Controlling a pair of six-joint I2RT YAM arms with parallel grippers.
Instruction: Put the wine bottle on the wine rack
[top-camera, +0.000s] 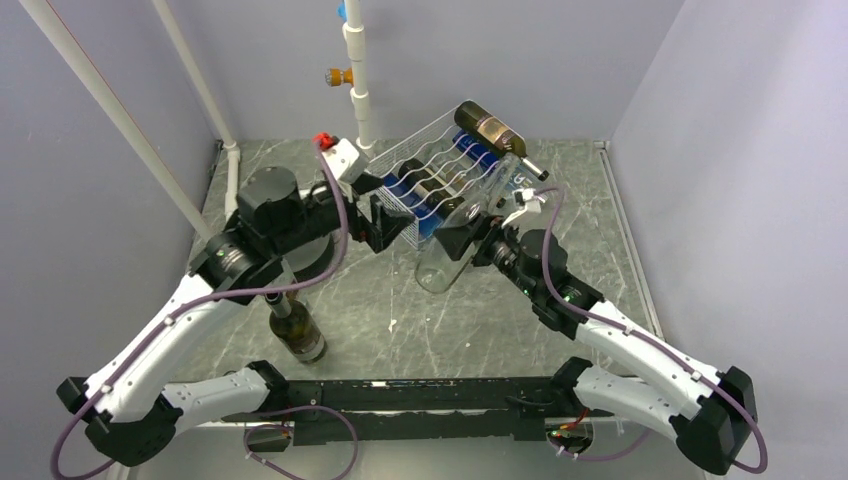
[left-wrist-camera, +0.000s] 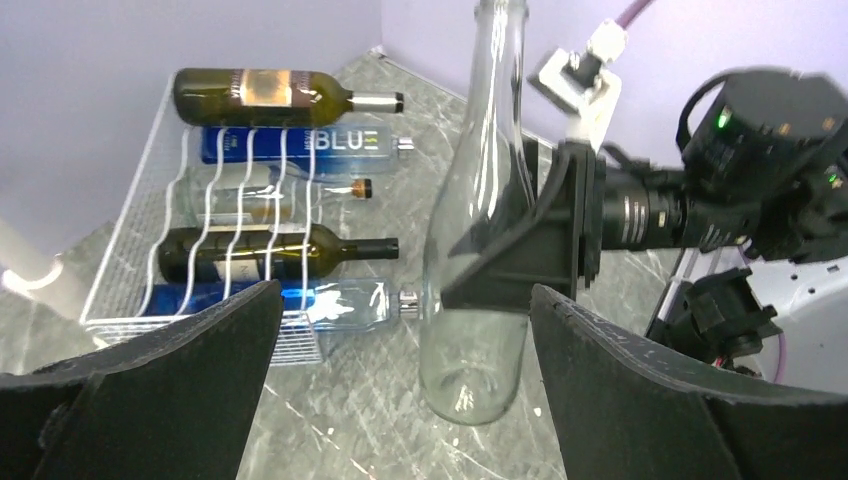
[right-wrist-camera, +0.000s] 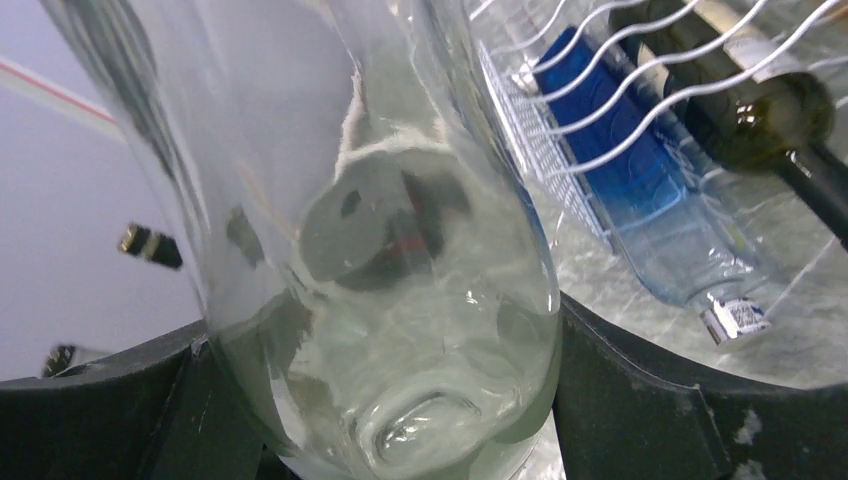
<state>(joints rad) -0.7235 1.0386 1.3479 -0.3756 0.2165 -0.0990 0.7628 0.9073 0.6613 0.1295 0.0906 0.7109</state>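
My right gripper (top-camera: 462, 240) is shut on a clear glass wine bottle (top-camera: 437, 268) around its lower body and holds it tilted above the table, neck toward the back right. The bottle fills the right wrist view (right-wrist-camera: 380, 300) between my fingers (right-wrist-camera: 640, 400). In the left wrist view it stands upright (left-wrist-camera: 480, 200), just to the right of the rack. The white wire wine rack (top-camera: 420, 150) sits at the back centre and holds several lying bottles (left-wrist-camera: 270, 95). My left gripper (top-camera: 385, 222) is open and empty beside the rack's front left, its jaws wide apart (left-wrist-camera: 405, 300).
A dark wine bottle (top-camera: 295, 330) stands upright on the marble table by my left arm. White pipes (top-camera: 360, 80) rise at the back and left. A blue bottle (right-wrist-camera: 620, 180) lies in the rack's lowest cradle. Grey walls enclose the table.
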